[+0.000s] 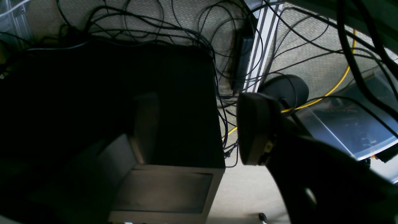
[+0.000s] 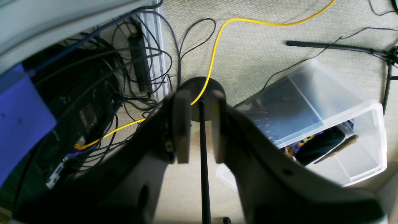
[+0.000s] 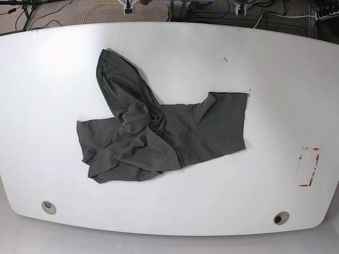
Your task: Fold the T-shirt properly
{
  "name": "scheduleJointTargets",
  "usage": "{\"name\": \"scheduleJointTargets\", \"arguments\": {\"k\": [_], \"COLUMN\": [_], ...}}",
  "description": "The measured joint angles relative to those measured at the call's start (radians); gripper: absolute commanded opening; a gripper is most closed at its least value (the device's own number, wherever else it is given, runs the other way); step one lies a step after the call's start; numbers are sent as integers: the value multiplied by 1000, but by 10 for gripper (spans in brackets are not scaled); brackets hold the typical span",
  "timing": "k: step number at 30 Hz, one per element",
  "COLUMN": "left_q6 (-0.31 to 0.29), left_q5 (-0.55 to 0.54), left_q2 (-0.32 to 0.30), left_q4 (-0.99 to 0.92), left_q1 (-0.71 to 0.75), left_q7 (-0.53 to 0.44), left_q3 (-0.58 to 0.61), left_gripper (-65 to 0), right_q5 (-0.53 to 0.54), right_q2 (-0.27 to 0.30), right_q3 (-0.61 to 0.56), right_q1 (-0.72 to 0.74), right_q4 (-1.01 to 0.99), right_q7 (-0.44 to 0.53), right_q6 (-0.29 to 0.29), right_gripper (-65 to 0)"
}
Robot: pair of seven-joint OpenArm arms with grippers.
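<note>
One dark shirt (image 3: 217,124) lies crumpled mid-table, a flap toward the far edge of the table (image 3: 286,201), with flattening and all folding apparently remaining; beyond that edge, the left gripper (image 1: 199,129) stands wide, the right gripper (image 2: 201,127) slightly parted, both empty.

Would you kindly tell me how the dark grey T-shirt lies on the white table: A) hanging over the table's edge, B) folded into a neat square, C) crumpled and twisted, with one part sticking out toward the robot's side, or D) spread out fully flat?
C: the T-shirt is bunched in the middle, with one part jutting out.
</note>
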Motion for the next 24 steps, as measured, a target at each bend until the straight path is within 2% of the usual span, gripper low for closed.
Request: {"name": "scheduleJointTargets", "arguments": {"k": [13,24], "left_q6": [0,-1], "left_q5": [0,-5], "left_q2": [-2,-3], "left_q4": [154,83], "left_q1": [33,13], "left_q7": [10,3], "left_q3": [-4,-2], "left_gripper": [-295,-287], "right_q5": [0,1], "right_q2": [1,0], "right_q3": [0,2], "right_q1": [-18,-22], "right_q4": [77,33], "right_q7": [8,-3], "right_q6": [18,0], "right_gripper": [-536,-535]}}
